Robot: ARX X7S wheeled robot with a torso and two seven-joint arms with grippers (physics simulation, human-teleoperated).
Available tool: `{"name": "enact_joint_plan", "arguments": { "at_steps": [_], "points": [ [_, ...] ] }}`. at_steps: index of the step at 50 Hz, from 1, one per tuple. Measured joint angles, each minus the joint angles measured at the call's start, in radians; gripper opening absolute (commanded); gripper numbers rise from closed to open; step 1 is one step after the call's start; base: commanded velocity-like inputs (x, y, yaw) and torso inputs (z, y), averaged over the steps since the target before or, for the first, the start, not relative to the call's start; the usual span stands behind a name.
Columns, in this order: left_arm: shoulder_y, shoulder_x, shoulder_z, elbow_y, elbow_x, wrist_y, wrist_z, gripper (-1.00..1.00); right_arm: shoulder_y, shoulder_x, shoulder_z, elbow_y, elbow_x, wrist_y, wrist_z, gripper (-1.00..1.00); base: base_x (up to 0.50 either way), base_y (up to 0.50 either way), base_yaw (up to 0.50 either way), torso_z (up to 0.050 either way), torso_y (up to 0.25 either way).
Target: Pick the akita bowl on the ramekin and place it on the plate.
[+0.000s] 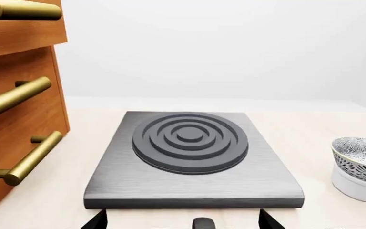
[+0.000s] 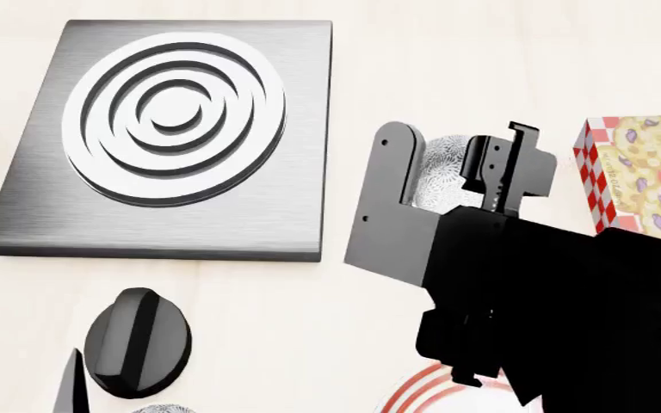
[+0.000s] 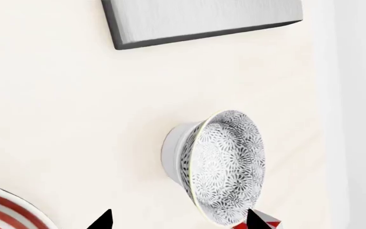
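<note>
The akita bowl [image 3: 228, 167], grey crackle-patterned with a pale rim, sits on the white ramekin [image 3: 175, 153]. In the head view the akita bowl [image 2: 443, 168] shows between the spread fingers of my right gripper [image 2: 454, 163], which hovers over it, open and holding nothing. A red-ringed edge of the plate [image 2: 420, 391] peeks out under my right arm; the plate [image 3: 2, 210] lies apart from the bowl. My left gripper [image 1: 181, 222] is open and empty in front of the stove plate. From there the akita bowl [image 1: 361, 160] on the ramekin [image 1: 356, 187] stands off to one side.
A dark grey stove plate [image 2: 32, 206] with raised rings lies on the pale counter. Wooden drawers with brass handles [image 1: 17, 98] stand beside it. A red-checked box [image 2: 640, 168] sits by the bowl. A sliver of another grey-patterned bowl [image 2: 164, 408] shows at the head view's lower edge.
</note>
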Motion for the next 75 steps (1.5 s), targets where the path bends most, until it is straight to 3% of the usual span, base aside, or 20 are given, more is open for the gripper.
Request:
{"name": "enact_joint_plan", "arguments": {
  "at_steps": [75],
  "points": [
    [-0.013, -0.030, 0.036, -0.040, -0.013, 0.028, -0.032, 1.00, -0.059, -0.133, -0.007, 0.237, -0.090, -0.132, 0.003, 1.00, 0.00, 0.00, 0.00, 0.000, 0.000]
  ]
}}
